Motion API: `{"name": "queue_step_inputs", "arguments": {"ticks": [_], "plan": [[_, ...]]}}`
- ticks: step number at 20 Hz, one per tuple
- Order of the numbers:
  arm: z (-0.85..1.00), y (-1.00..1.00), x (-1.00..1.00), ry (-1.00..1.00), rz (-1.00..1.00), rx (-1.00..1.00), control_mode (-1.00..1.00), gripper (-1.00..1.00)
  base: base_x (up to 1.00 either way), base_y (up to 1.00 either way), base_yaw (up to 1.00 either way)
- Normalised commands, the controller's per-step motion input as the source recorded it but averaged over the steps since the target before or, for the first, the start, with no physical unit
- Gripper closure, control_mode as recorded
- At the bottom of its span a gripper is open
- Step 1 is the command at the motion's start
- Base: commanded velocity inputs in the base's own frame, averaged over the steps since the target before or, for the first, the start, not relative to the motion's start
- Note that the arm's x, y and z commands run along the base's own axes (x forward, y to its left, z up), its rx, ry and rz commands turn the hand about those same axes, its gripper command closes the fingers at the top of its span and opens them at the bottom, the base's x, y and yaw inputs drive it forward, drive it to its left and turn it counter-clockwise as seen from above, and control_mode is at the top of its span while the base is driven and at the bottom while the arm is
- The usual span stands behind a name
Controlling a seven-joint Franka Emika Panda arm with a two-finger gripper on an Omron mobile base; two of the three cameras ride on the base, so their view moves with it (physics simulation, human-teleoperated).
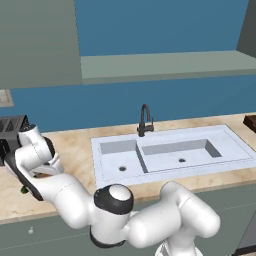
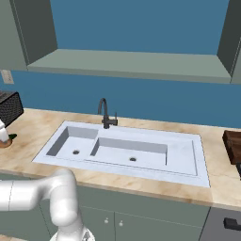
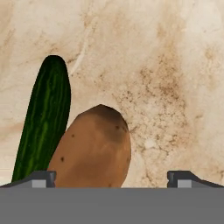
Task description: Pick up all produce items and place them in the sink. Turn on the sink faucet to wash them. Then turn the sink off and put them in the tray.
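From the hand view we see the brown potato [image 3: 93, 148] between the spread fingertips [image 3: 40, 178] of our gripper [image 3: 112, 179], nearer the left one, the cucumber [image 3: 43, 120] lying just beside it on the marbled counter [image 3: 175, 87]; the base views add the sink [image 1: 170, 152], well off to our right; our arm folds low and leftward over the counter.
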Motion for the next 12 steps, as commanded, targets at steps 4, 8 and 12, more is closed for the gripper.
{"name": "queue_step_inputs", "arguments": {"ticks": [4, 8, 12], "plan": [[-0.38, 0.0, 0.01, -0.07, 0.0, 0.01, -1.0, -1.0, 0.0, 0.0, 0.0], [-0.44, 0.0, 0.0, -0.07, 0.0, 0.01, -1.0, -1.0, 0.0, 0.0, 0.0], [-0.42, -0.01, 0.0, -0.04, -0.01, 0.02, -1.0, -1.0, 0.0, 0.0, 0.0]]}}
